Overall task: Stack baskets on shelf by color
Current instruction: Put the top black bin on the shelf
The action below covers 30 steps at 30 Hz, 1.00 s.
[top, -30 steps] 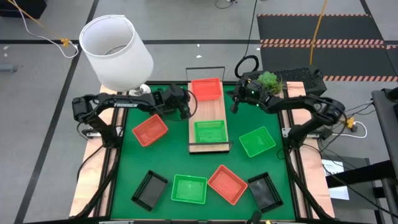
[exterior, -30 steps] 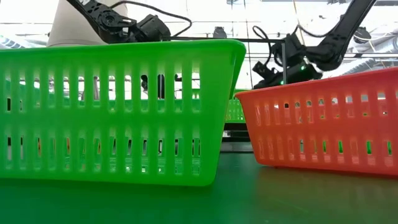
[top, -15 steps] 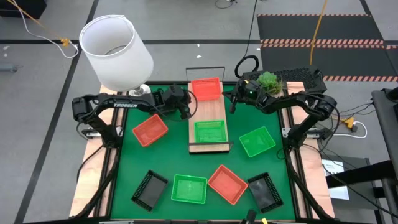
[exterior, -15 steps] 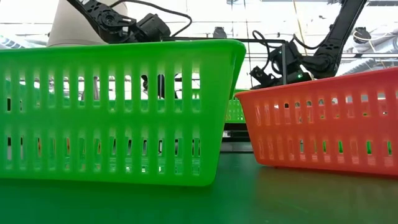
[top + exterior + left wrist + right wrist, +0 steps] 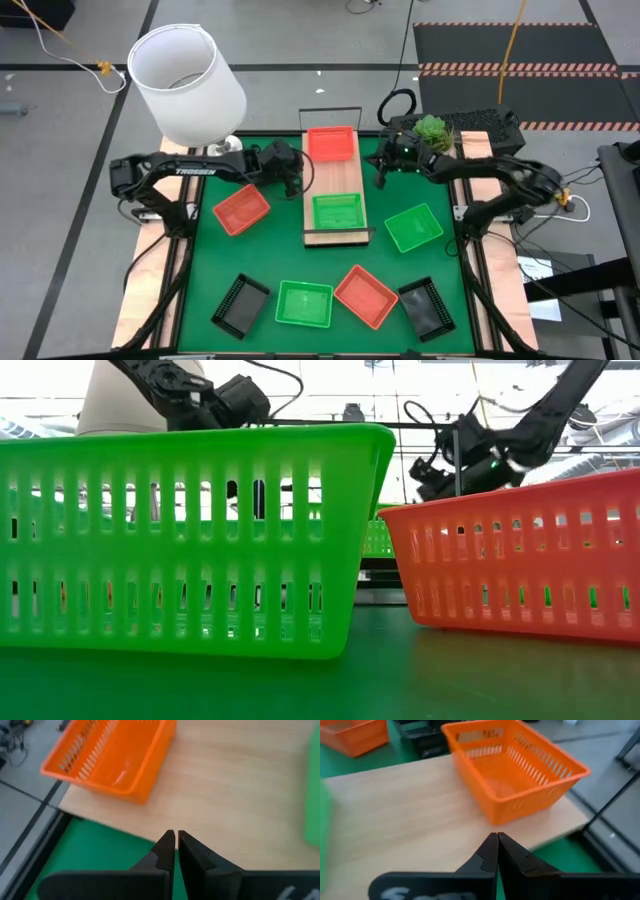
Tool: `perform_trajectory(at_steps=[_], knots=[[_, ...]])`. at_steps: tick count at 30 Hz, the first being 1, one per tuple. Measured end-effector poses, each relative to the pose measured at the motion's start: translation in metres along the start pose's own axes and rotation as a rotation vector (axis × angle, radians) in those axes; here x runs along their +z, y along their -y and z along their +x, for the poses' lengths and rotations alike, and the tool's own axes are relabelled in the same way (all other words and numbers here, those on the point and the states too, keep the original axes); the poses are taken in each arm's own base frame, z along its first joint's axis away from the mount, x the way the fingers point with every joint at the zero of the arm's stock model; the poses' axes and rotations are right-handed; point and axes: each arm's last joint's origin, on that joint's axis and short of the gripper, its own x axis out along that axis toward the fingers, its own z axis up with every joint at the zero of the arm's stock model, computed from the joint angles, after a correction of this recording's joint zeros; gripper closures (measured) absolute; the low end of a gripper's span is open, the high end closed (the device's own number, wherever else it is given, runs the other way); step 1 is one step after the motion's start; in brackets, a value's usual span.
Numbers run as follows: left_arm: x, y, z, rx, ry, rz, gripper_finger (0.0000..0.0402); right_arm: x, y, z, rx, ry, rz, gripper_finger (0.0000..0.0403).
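Note:
The light-wood shelf lies in the middle of the green mat. One orange basket sits on its far end and one green basket on its near end. Loose on the mat are an orange basket, a green one, and a near row of black, green, orange and black. My left gripper hovers shut at the shelf's left edge, above the wood. My right gripper hovers shut at the shelf's right edge, facing the orange basket.
A white lampshade stands beyond the mat's far left corner. A small plant and a dark keyboard sit at the far right. In the low view the near green basket and orange basket block most of the table.
My left gripper has drawn back a little toward the table's left, away from the shelf. My right gripper swung slightly toward the shelf and then back to the right. Both stay shut. No basket has moved.

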Motion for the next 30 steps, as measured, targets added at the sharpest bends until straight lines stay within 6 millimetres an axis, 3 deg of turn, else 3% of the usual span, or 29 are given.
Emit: perform_trajectory(at_steps=[9, 16, 25, 30], knots=[[0.008, 0.011, -0.039, -0.040, 0.054, 0.013, 0.0376, 0.015, -0.041, -0.071, 0.021, -0.133, 0.014, 0.0403], [0.000, 0.022, -0.050, -0.077, -0.027, 0.017, 0.0376, 0.014, -0.077, -0.116, 0.121, -0.142, 0.059, 0.0403], [-0.013, 0.030, -0.053, -0.079, -0.161, 0.002, 0.0375, 0.009, -0.107, -0.134, 0.125, -0.144, -0.041, 0.0403], [-0.017, 0.022, -0.051, -0.003, -0.184, -0.017, 0.0373, 0.008, -0.114, -0.137, 0.163, -0.133, -0.108, 0.0403]])
